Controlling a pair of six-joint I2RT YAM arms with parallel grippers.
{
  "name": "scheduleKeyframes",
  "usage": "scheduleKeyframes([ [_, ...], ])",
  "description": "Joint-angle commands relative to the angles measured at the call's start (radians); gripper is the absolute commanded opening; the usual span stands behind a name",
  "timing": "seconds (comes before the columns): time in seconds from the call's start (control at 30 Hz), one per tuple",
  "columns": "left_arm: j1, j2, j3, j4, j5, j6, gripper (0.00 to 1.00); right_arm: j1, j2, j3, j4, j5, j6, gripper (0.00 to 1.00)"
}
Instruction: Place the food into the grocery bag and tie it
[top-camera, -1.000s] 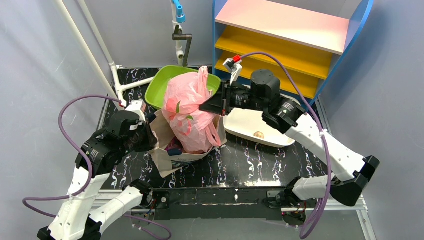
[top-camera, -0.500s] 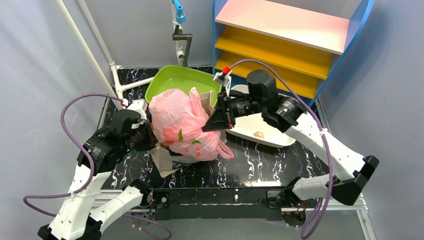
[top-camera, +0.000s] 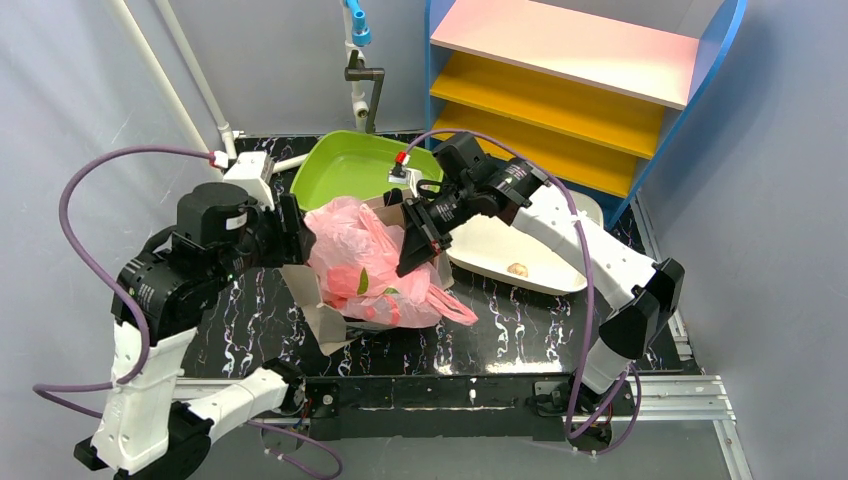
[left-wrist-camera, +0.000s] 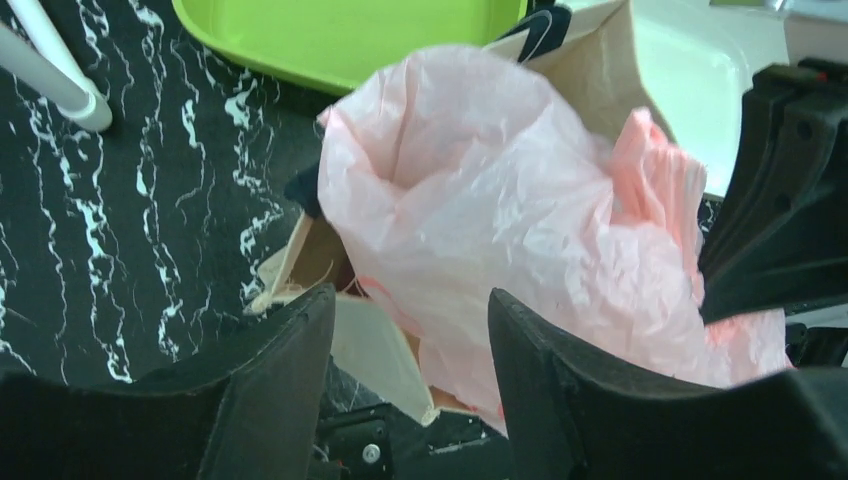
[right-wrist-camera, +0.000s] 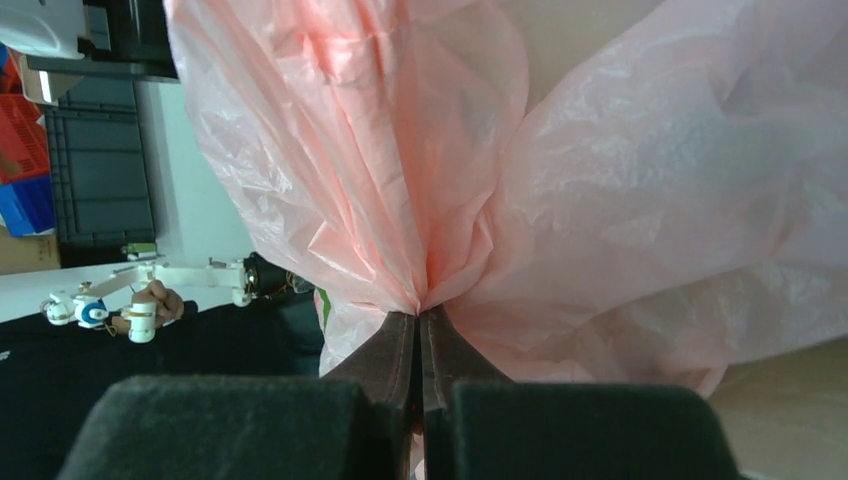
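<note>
The pink grocery bag (top-camera: 365, 262) slumps in the middle of the table, inside a beige tote (top-camera: 325, 322). Its thin plastic (left-wrist-camera: 480, 200) bulges just beyond my left gripper (left-wrist-camera: 410, 330), which is open and holds nothing; the bag's lower edge lies between its fingers (left-wrist-camera: 270, 380). From the left of the bag, my left gripper (top-camera: 300, 240) faces it. My right gripper (right-wrist-camera: 421, 316) is shut on a gathered fold of the grocery bag (right-wrist-camera: 600, 200). It sits on the bag's right side (top-camera: 410, 255). The food is hidden; only small green patches (top-camera: 362, 280) show on the plastic.
A green tub (top-camera: 345, 165) stands behind the bag, and a white tray (top-camera: 490, 245) holding a small brown piece (top-camera: 517, 268) lies to the right. A blue shelf unit (top-camera: 590, 70) fills the back right. White pipes (top-camera: 190, 90) run along the back left.
My left gripper has opened, let go of the tote's rim and moved up and back. My right gripper has pulled its pinch of plastic down and forward, and the bag has slumped lower.
</note>
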Motion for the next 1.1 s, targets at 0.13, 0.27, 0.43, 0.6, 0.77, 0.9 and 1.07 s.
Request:
scheduleKeyframes([
  [0.13,-0.004,0.124,-0.040,0.167,0.073,0.092,0.58,0.001,0.001,0.093,-0.212,-0.001,-0.111,0.01],
  [0.27,-0.004,0.146,-0.152,0.253,0.172,0.072,0.52,-0.002,-0.003,0.125,-0.203,0.023,-0.104,0.01],
  [0.43,-0.004,0.130,-0.269,0.275,0.267,0.035,0.40,-0.034,0.010,0.189,-0.154,0.147,-0.003,0.01],
  [0.6,-0.004,0.008,-0.476,0.293,0.309,-0.005,0.34,-0.054,0.010,0.187,0.084,0.272,0.212,0.01],
  [0.77,-0.004,-0.009,-0.550,0.242,0.305,-0.016,0.35,-0.047,0.168,0.217,0.109,0.458,0.424,0.01],
  [0.9,-0.004,0.004,-0.541,0.200,0.270,-0.013,0.36,-0.029,0.362,0.359,-0.072,0.575,0.402,0.01],
  [1.07,-0.005,0.033,-0.527,0.168,0.246,-0.008,0.37,-0.026,0.376,0.273,-0.181,0.822,0.335,0.01],
])
